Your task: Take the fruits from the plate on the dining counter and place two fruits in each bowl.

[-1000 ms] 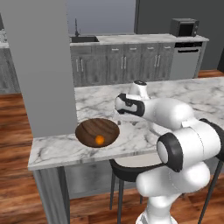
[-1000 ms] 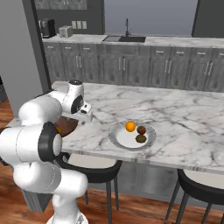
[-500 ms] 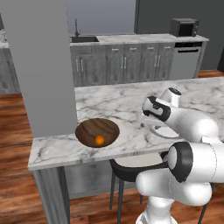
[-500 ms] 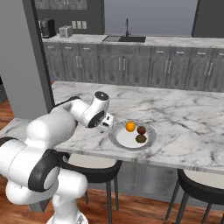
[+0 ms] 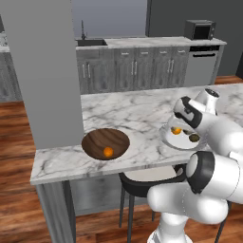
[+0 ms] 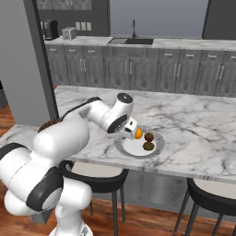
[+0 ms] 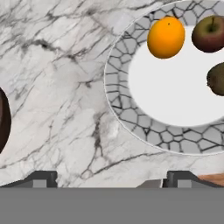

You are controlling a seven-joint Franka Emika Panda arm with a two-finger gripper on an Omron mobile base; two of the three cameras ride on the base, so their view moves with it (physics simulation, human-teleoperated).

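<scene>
The long white marble counter (image 5: 128,114) with grey veins carries everything here, and behind it runs a grey-cabinet worktop (image 6: 152,44) with a sink. A tall grey pillar (image 5: 45,71) stands at the counter's left end in the left base view. Dark stools (image 6: 209,200) sit tucked under the counter's near edge. The white arm (image 6: 99,115) reaches out over the marble toward the plate. The dark brown wood-grained bowl (image 5: 105,143) sits near the pillar end of the counter, well apart from the plate, and holds one bright orange fruit (image 5: 108,152). The plate (image 6: 124,146), white in the middle with a light-grey cracked-pattern rim, lies near the counter's front edge. The jaws (image 6: 131,129) hang over the plate's rim on the bowl side, spread wide and holding nothing; in the hand view the two dark finger tips (image 7: 41,178) stand far apart at the bottom edge, above bare marble just outside the rim. On the plate lie three fruits close together but apart from one another: an orange one (image 7: 166,37) nearest the jaws, a reddish-brown one (image 7: 210,34) just beside it, and a dark olive-brown one (image 7: 216,78) nearer the counter's front edge.
</scene>
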